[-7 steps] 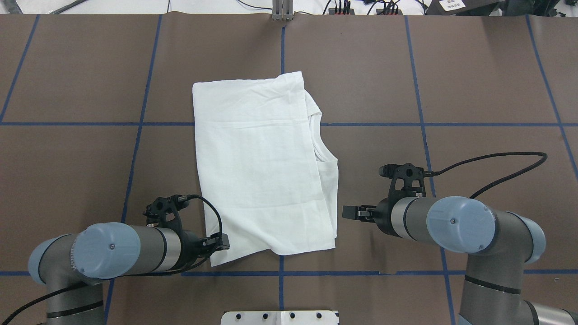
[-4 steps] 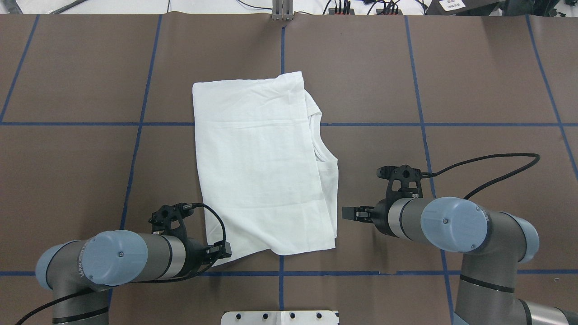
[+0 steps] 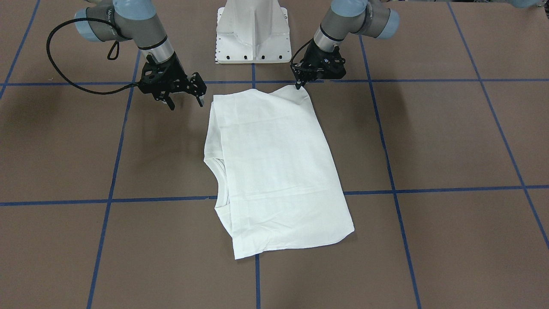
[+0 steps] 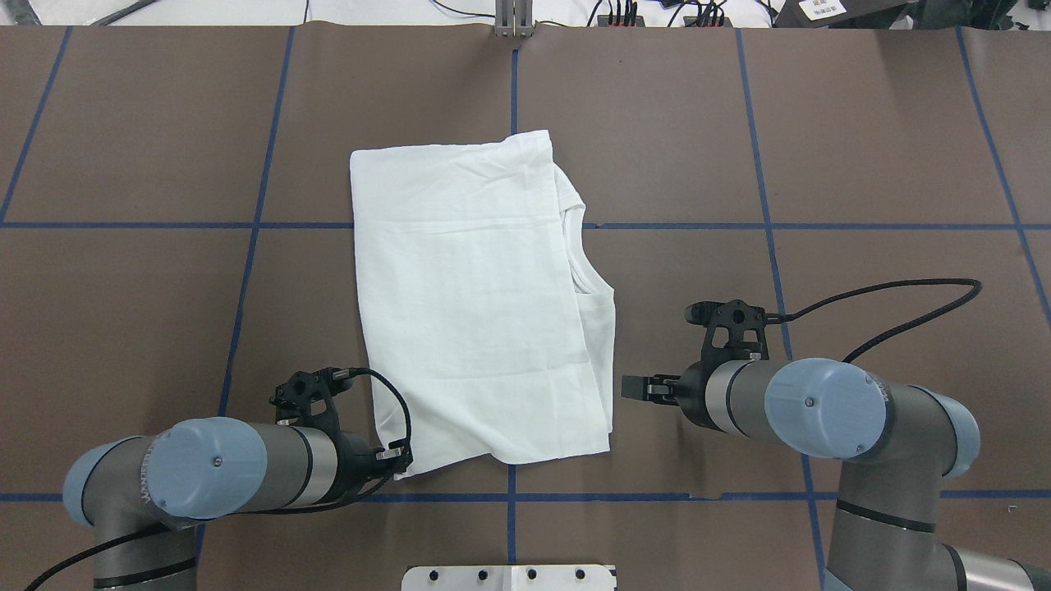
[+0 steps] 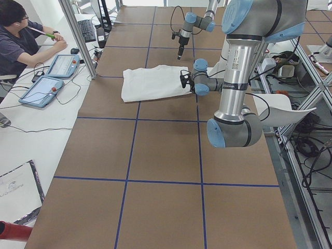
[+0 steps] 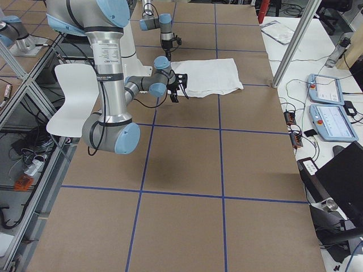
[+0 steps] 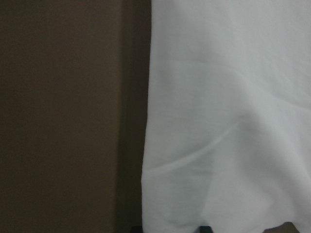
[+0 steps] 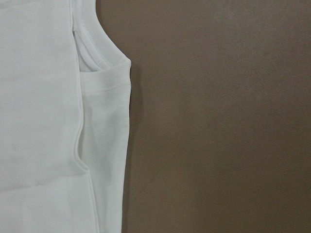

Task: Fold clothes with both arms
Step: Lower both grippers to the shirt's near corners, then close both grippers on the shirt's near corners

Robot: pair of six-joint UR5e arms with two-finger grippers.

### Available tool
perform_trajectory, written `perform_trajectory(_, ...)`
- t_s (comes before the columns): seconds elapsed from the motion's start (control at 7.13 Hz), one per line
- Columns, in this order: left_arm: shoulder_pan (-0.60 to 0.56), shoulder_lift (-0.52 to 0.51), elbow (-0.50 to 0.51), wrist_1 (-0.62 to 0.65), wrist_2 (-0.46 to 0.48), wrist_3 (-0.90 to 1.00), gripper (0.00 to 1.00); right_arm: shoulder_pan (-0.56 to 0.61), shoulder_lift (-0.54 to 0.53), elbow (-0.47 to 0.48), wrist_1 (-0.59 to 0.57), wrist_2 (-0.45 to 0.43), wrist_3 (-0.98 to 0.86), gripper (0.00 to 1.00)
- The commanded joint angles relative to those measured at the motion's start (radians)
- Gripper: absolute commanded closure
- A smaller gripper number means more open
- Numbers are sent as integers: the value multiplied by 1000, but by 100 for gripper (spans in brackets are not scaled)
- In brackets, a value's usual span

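Observation:
The white shirt [image 4: 476, 304] lies folded into a tall rectangle on the brown table, its collar opening [image 4: 585, 287] on the right edge. My left gripper [image 4: 400, 464] is at the shirt's near left corner; in the front-facing view the left gripper [image 3: 298, 85] has its fingers drawn together on that corner. The left wrist view shows white cloth [image 7: 228, 121] beside bare table. My right gripper [image 3: 186, 102] hovers open just off the shirt's near right edge, touching nothing. The right wrist view shows the collar [image 8: 92, 53] beside bare table.
The white pedestal base [image 3: 253, 30] stands between the arms at the near edge. Blue tape lines [image 4: 254, 226] grid the table. A person [image 5: 15, 41] sits at a side desk with tablets [image 5: 49, 78] beyond the table's far side.
My left gripper has shifted toward the near edge and down onto the shirt's corner. The right arm dipped slightly, then held still. The shirt has kept its shape.

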Motion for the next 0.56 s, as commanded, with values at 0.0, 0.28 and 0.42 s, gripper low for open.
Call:
perform_trajectory(0.0,-4,-2,-4,-1,0,0,100,-2,8,8,-56,10,163,4)
perform_trajectory(0.28,-4,-2,-8,-1,0,-2,100,-38,136,4,-299,8,450,11)
perform_trajectory(0.42,-2,-2,-11,-1,0,-2,100,-65,201,-4,-367,-1,557,11)
